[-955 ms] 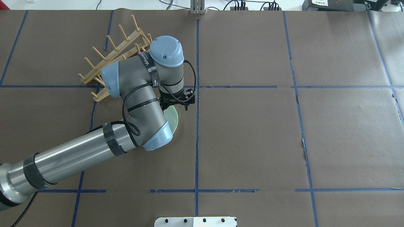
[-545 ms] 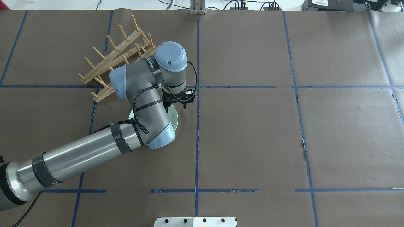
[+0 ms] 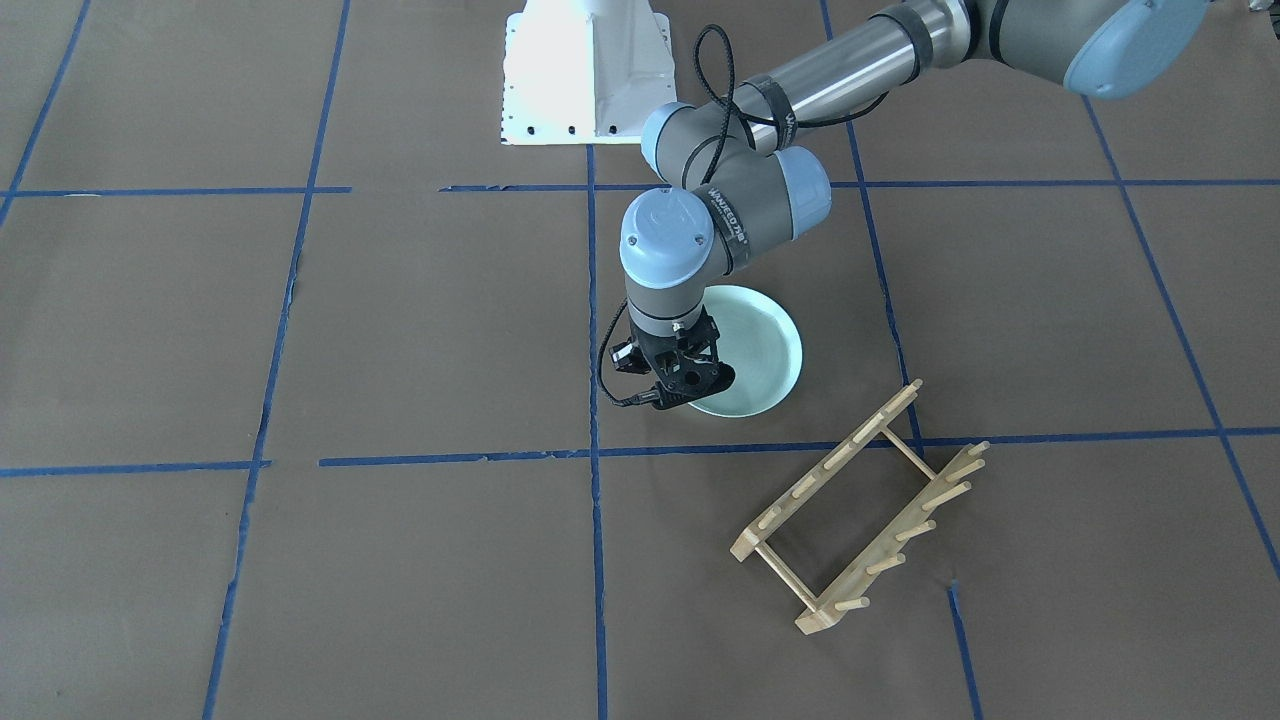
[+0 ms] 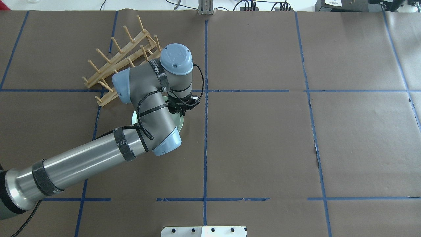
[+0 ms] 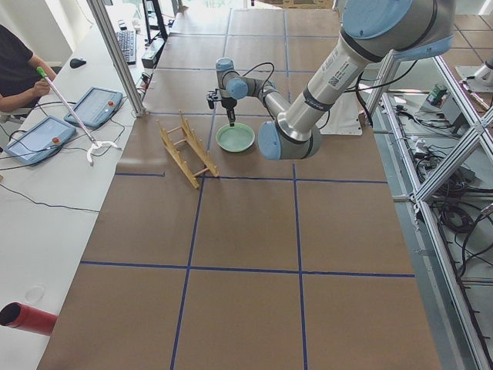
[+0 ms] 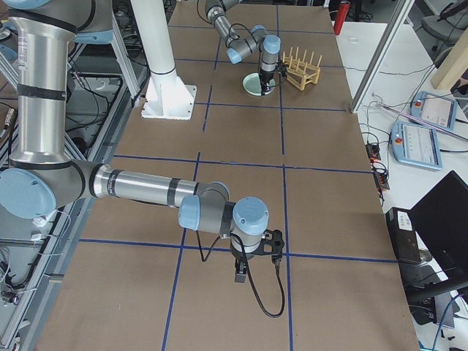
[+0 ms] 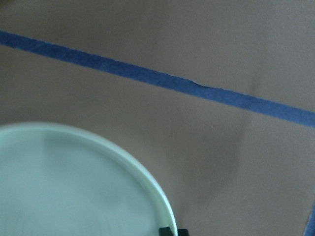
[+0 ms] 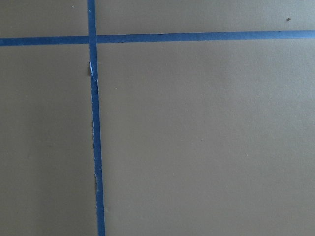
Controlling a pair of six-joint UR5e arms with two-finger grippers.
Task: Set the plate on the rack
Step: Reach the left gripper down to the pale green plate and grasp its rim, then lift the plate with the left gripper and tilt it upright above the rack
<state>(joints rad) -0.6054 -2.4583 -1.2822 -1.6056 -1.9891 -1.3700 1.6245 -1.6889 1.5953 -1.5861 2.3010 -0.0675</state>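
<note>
The pale mint-green plate (image 3: pixel 757 345) lies flat on the brown table, partly under my left arm in the overhead view (image 4: pixel 182 122). My left gripper (image 3: pixel 688 392) points straight down at the plate's rim on the side away from the rack. In the left wrist view its two dark fingertips (image 7: pixel 167 230) sit close together on the plate's edge (image 7: pixel 74 187), so it looks shut on the rim. The wooden rack (image 3: pixel 860 500) stands apart, beyond the plate on my left (image 4: pixel 118 59). My right gripper (image 6: pixel 256 265) hangs over bare table far away; I cannot tell if it is open or shut.
Blue tape lines (image 3: pixel 590 455) divide the brown table cover. The robot's white base (image 3: pixel 585 75) is behind the plate. An operator (image 5: pixel 19 73) sits at the side bench with tablets (image 5: pixel 92 104). A red tube (image 5: pixel 27 317) lies near that bench's end.
My left wrist has shifted slightly back toward the plate, and the fingers have drawn in on its rim. The plate has slid a little to the left in the overhead view.
</note>
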